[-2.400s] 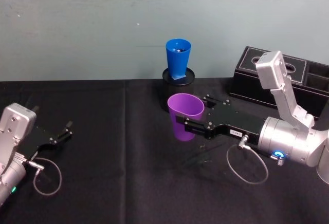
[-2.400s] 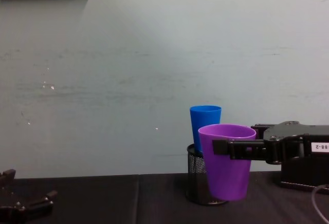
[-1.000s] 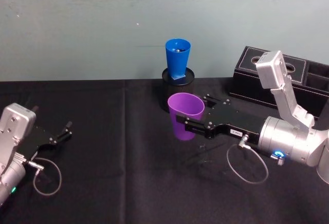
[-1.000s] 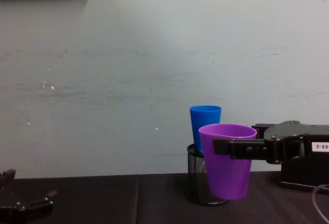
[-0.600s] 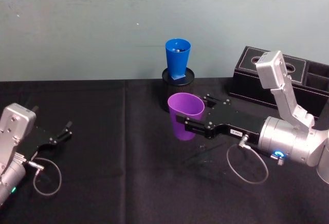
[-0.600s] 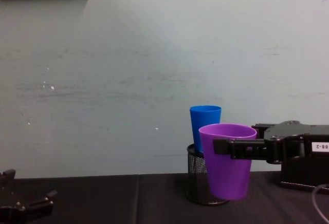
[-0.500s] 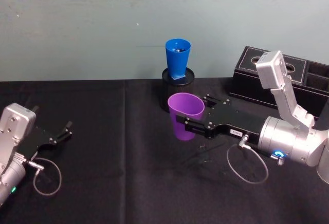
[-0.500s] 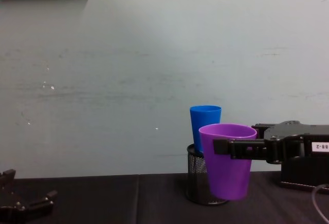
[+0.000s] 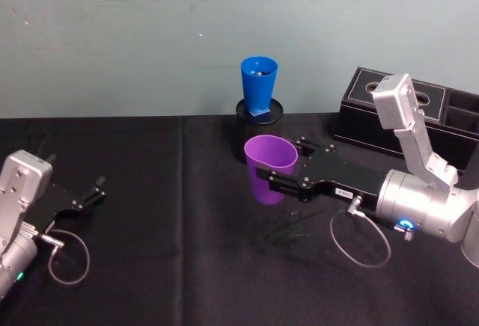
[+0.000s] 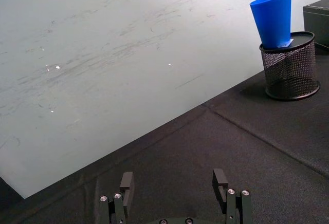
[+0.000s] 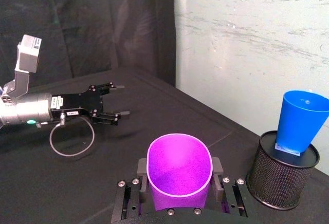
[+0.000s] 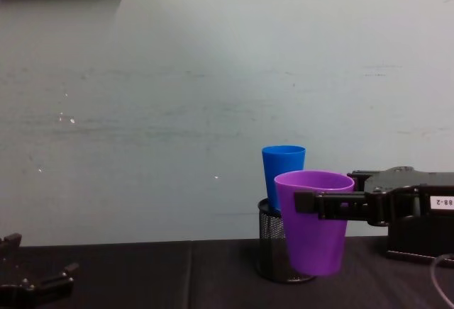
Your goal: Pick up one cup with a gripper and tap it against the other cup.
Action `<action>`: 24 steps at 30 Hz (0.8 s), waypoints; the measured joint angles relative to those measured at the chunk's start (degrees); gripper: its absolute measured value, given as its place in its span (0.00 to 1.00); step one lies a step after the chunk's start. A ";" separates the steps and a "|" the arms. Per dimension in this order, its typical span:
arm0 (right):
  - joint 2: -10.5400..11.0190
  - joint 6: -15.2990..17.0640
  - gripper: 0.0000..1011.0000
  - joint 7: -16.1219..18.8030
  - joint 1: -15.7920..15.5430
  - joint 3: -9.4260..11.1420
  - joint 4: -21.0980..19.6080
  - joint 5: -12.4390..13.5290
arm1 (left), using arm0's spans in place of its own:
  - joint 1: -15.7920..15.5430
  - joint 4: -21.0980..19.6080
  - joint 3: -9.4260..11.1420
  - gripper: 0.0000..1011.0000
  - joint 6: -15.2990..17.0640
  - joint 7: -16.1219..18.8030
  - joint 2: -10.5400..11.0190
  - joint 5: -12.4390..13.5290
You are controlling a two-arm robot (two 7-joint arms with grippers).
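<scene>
At the far left the left hand point(image 9: 88, 196) lies low over the black counter point(image 9: 165, 251), its two fingers spread apart with nothing between them; the left wrist view shows the same gap between the black fingertips point(image 10: 127, 181). It is well apart from both cups.

Toward the middle, at the back edge of the counter near the pale wall point(image 9: 112, 34), a black mesh pen holder point(image 9: 260, 117) stands. The blue cup point(image 9: 259, 83) stands on its flat closed top, mouth up, the whole cup above the mesh. From the chest view the blue cup point(image 12: 283, 174) stands behind the purple one and a little to its left.

Just in front of the holder, the purple cup point(image 9: 269, 169) is held upright in the right hand point(image 9: 271, 182), its base lifted off the counter. The fingers are closed on the cup's wall just under the rim, one on each side, as the right wrist view shows: the purple cup point(image 11: 180, 165) fills the space between the black fingers point(image 11: 142, 166). In the chest view a finger crosses the purple cup point(image 12: 314, 224) near its top. The two cups are near each other but not touching.

The right arm reaches in from the right, silver-grey with a blue glowing ring point(image 9: 406, 226). Behind it, at the counter's back right, lies a black box point(image 9: 449, 117).
</scene>
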 joint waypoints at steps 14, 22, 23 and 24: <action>0.00 0.00 0.70 0.00 0.00 0.00 0.00 0.00 | -0.01 0.00 0.00 0.99 0.00 0.00 0.00 0.00; 0.77 -2.00 0.70 0.39 -2.10 -0.10 -0.47 -0.66 | 0.00 0.00 0.00 0.99 0.00 0.00 0.00 0.00; 0.88 -2.22 0.70 0.46 -2.37 -0.10 -0.52 -0.76 | 0.00 0.00 0.00 0.99 0.00 0.00 0.00 0.00; 0.99 -2.49 0.70 0.52 -2.66 -0.11 -0.54 -0.88 | 0.00 0.00 0.00 0.99 0.00 0.00 0.00 0.00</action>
